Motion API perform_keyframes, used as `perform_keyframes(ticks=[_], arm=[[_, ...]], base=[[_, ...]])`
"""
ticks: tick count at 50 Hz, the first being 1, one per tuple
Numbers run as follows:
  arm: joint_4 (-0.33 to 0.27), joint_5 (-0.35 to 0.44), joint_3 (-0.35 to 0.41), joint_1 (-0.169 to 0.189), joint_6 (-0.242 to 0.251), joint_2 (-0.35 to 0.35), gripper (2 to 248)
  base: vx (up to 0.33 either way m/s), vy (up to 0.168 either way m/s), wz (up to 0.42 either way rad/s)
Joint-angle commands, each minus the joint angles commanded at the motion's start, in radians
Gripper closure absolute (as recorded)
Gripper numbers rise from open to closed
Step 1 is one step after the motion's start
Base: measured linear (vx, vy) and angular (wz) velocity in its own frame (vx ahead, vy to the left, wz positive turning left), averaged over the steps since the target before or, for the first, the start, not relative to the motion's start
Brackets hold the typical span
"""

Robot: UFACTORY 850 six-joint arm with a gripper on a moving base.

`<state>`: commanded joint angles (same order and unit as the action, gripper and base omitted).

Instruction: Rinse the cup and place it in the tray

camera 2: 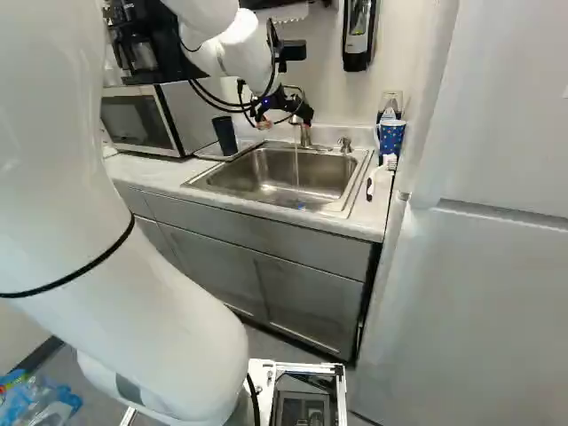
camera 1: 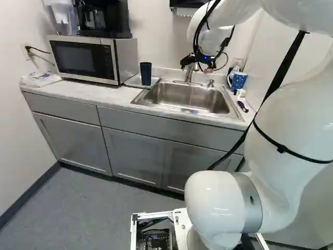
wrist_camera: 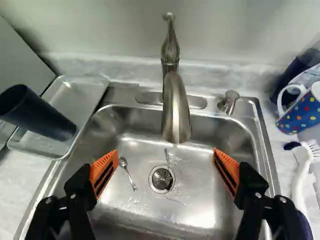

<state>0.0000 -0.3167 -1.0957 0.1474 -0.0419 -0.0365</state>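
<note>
Cup (wrist_camera: 39, 115), dark, long axis upright, standing in the tray (wrist_camera: 84, 100); left of the fingers (wrist_camera: 103, 172) and apart from them; fingers spread, nothing pinched, over the sink (wrist_camera: 200, 195), tap (wrist_camera: 176, 110) ahead between them; perhaps rinsed and placed, tap likely next; cup's mouth cut off in the wrist view; water (camera 2: 296, 164) faint, hard to make out.

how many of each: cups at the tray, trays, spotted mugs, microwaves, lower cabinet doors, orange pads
Dark cup at the tray: 1
Tray: 1
Spotted mug: 1
Microwave: 1
Lower cabinet doors: 3
Orange pads on the pincer: 2
Total: 9
</note>
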Motion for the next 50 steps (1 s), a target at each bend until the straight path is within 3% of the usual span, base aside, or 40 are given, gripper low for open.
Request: perform_keyframes(ticks=[12, 50], arm=[[0.000, -0.124, 0.000, 0.000, 0.000, 0.000, 3], [0.000, -0.122, -0.004, 0.001, 0.000, -0.002, 3]], base=[[0.000, 0.000, 0.000], [0.000, 0.000, 0.000]])
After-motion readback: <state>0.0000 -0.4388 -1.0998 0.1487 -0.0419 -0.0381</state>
